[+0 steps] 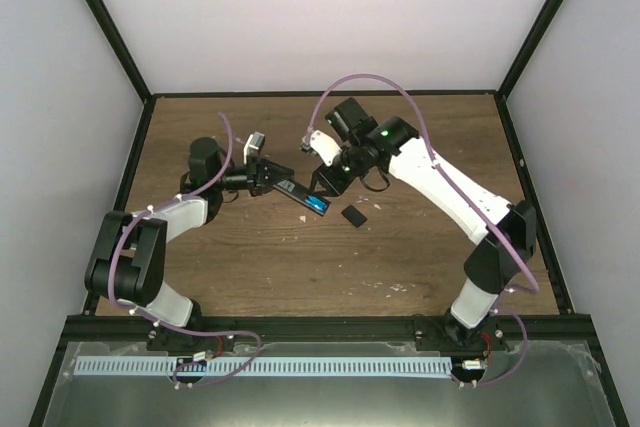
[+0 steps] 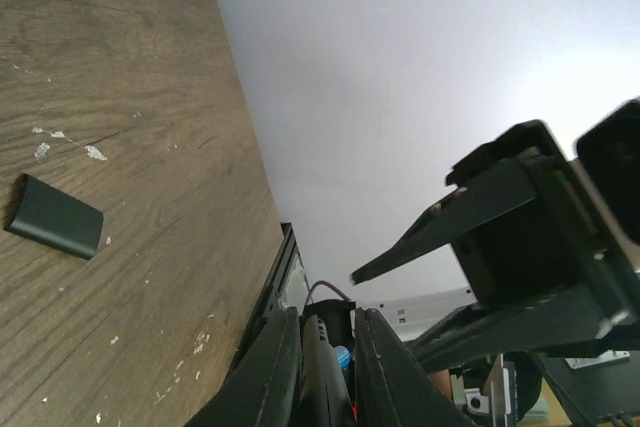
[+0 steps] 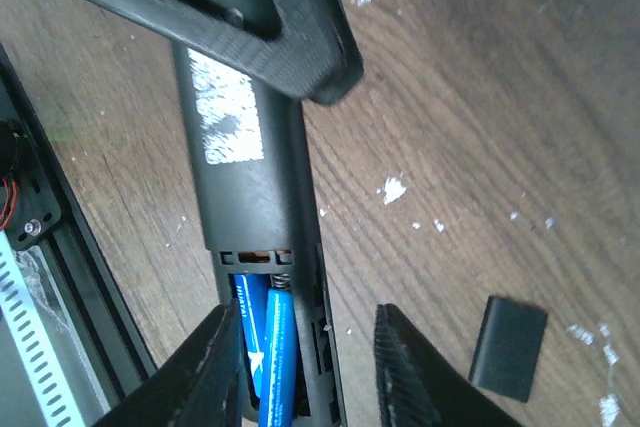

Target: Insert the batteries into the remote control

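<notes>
Table [image 1: 250,267]: brown wood with small white flecks on it.
Room: plain white walls [image 1: 300,17] on three sides, with black posts [image 1: 100,17] at the corners.
Near edge: a white strip [image 1: 260,367] with little teeth runs along the near side, by the bottoms of the arms.
Remote control [image 3: 250,187]: near the middle of the table, held on a slant. It is held up off the wood.
Batteries [image 3: 268,357]: two blue ones lie side by side in the open bay.
Left gripper [image 2: 325,367]: pressed together, pinching the end of the remote control away from the bay.
Right gripper [image 3: 310,357]: spread, with one finger on each side of the bay end. One finger is just beside the edge; the other stands apart.
Cover piece [image 1: 352,216]: flat on the table, near the remote control on its right, with nothing touching it.
In the way: the two grippers crowd the remote control from both ends.
Open room: bare wood shows between the remote control and the near edge, and toward the back wall.
</notes>
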